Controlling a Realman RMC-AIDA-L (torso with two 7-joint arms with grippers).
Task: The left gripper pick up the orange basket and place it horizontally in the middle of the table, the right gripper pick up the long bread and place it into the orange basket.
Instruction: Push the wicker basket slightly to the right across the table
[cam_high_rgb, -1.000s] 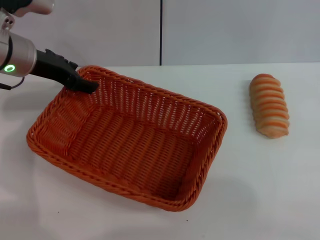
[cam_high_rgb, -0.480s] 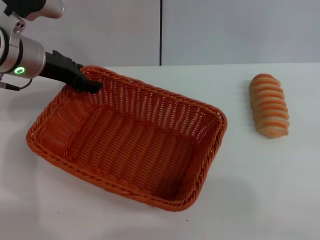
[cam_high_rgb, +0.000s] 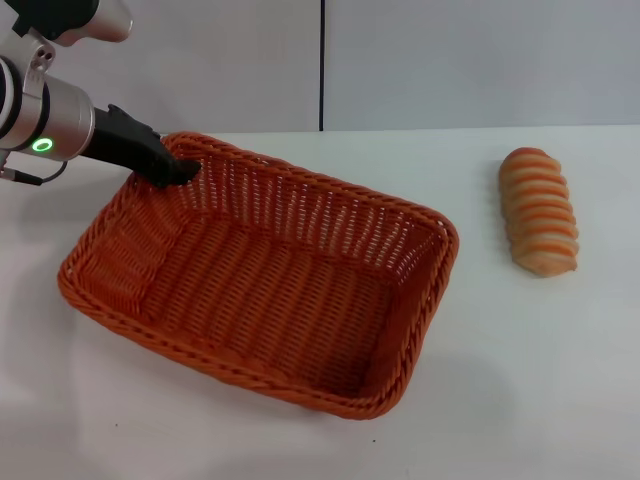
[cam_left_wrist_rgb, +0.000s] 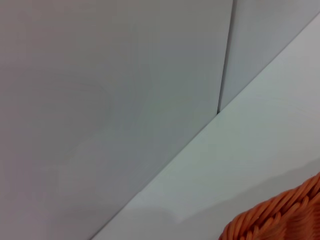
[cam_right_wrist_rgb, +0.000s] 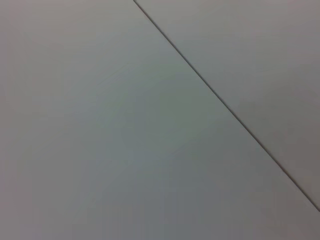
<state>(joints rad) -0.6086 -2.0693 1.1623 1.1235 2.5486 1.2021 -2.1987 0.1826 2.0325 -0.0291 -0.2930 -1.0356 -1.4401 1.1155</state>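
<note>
Basket-placing step in hand. The black two-fingered left gripper (cam_high_rgb: 178, 170) is closing on the far-left rim of the large orange woven basket (cam_high_rgb: 265, 275), which sits skewed (and empty) on the white table (cam_high_rgb: 520, 380). Next: turn it level, release. The ridged long bread (cam_high_rgb: 539, 211) lies well apart, right.

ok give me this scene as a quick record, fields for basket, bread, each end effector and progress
basket: large orange woven rectangular basket, skewed on the white table, nothing inside
bread: small striped oblong loaf, on the table at the basket's right, apart from it
left end effector: at the basket's far-left rim, still closing on it
right end effector: not in view
progress: basket not yet horizontal, bread untouched
</note>
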